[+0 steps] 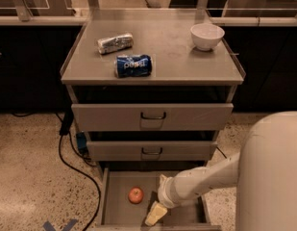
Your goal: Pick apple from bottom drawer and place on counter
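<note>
Approach is the step in hand: I judge the reach toward the fruit to be under way, with the grasp not yet made. The gripper [156,213] sits low inside the bottom drawer [120,211], near its front edge, at the end of the white arm [201,181] that enters from the right. The apple [135,195] rests on the drawer floor just to the left of the gripper and slightly farther back, near it but apart from it. The gripper is fully open; it holds nothing that I can see. The next move calls for a short shift left and back so that the gripper brackets the apple, then a closure firm enough to keep the round fruit from rolling away across the flat floor. After that, I expect a lift clear of the drawer walls and of the two drawer fronts above. The counter [186,61] lies well above the gripper and farther back, and carries a blue can [133,65], a wrapped packet [115,43] and a white bowl [207,35], so I plan placement on a bare patch between them.
</note>
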Controlling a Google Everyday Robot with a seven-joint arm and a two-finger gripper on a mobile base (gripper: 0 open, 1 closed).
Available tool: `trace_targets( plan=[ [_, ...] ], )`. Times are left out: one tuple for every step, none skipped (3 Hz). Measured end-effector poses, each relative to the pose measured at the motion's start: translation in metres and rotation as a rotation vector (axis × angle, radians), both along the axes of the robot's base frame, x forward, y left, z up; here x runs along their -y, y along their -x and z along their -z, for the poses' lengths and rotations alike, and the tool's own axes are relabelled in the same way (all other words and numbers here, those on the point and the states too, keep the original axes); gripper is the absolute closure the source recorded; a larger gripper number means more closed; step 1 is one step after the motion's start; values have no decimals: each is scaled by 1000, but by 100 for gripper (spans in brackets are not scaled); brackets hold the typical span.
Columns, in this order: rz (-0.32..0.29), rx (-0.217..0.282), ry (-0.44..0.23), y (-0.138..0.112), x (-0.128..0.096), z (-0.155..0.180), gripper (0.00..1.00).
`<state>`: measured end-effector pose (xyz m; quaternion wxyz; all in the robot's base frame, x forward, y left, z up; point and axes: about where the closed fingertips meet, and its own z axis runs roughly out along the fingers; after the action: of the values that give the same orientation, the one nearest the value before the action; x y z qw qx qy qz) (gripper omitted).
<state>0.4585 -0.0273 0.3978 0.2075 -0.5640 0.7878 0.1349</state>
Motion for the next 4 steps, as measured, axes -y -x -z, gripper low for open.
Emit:
trace_targets(
  plan=[
    [-25,-13,-112,0,-11,22,0],
    [-32,-27,-188,-5,-9,47,0],
    [-55,-38,-169,-16,-24,78,0],
    [-85,-42,-114,-21,-52,105,0]
  ],
)
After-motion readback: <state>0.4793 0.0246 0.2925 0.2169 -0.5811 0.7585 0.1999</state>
